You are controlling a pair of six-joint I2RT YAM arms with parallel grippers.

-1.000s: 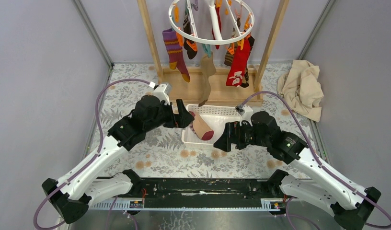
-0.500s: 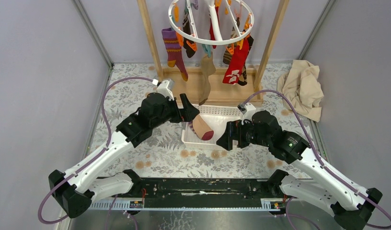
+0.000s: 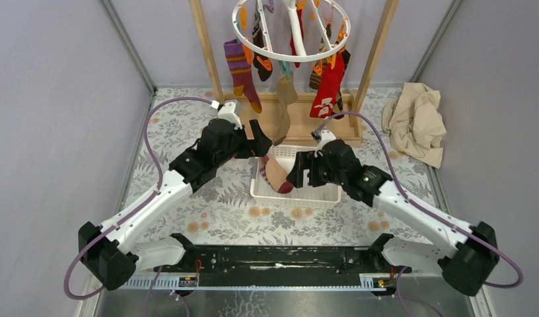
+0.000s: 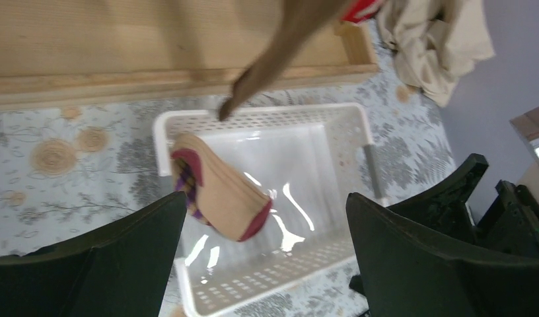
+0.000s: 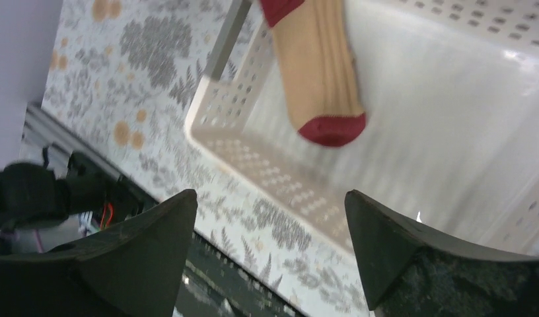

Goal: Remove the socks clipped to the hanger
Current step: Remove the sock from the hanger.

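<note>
The white round hanger (image 3: 290, 56) hangs from the wooden rack at the top, with several socks clipped on: a purple-orange striped one (image 3: 240, 69), a tan one (image 3: 283, 105), a red one with white figures (image 3: 327, 86). A tan sock with a red toe (image 3: 278, 175) lies in the white basket (image 3: 300, 196); it also shows in the left wrist view (image 4: 220, 195) and the right wrist view (image 5: 320, 72). My left gripper (image 3: 259, 146) is open and empty at the basket's far left corner. My right gripper (image 3: 300, 175) is open and empty above the basket.
The wooden rack's base (image 3: 300, 125) stands right behind the basket, its posts (image 3: 206, 49) on either side of the hanger. A beige cloth (image 3: 417, 122) lies crumpled at the back right. Grey walls close in left and right.
Both arms have moved forward toward the rack. The right gripper has shifted left over the basket. The hanging socks have swayed a little. The sock in the basket stays put.
</note>
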